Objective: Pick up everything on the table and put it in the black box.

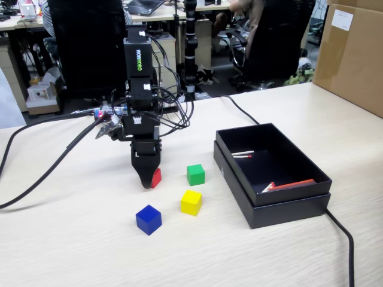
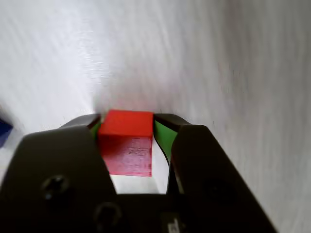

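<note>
Fixed view: table (image 1: pixel 72 251) carries everything. Black box (image 1: pixel 299 206) sits open at right, clear of the cubes, so the drop path is unobstructed; some thin red-and-white items already lie inside. Arm stands upright at left, gripper (image 1: pixel 147 181) down at table level. Blue cube (image 1: pixel 148 219), yellow cube (image 1: pixel 191 202) and green cube (image 1: pixel 195 174) rest loose nearby, spaced apart, which leaves room for the jaws. Wrist view: fingers (image 2: pixel 163 138) narrow, pressed against both sides of the red cube (image 2: pixel 127 141); cube apparently not yet lifted.
</note>
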Controlling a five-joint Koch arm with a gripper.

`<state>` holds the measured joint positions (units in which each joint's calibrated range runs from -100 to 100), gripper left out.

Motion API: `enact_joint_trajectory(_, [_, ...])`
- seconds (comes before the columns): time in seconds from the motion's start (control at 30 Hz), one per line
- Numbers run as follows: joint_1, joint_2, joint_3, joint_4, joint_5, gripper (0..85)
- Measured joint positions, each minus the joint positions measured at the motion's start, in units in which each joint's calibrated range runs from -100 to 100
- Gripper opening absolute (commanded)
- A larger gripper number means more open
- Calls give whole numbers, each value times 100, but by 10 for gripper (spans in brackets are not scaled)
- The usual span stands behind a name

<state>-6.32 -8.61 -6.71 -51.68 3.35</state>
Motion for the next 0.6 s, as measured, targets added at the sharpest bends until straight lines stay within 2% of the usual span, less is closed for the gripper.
enact_joint_trajectory(0.17, [-24, 168, 292, 8, -5, 82])
enact_joint_trajectory(0.23, [73, -660, 283, -155, -10, 82])
enact_joint_trajectory(0.37, [928, -2537, 1251, -968, 112, 82])
enact_joint_trajectory(0.4, [947, -2550, 1260, -968, 117, 82])
enact_joint_trajectory(0.47, [1465, -2537, 1680, -1038, 195, 84])
enact_joint_trajectory(0.6, [1846, -1838, 2364, -1045, 225, 84])
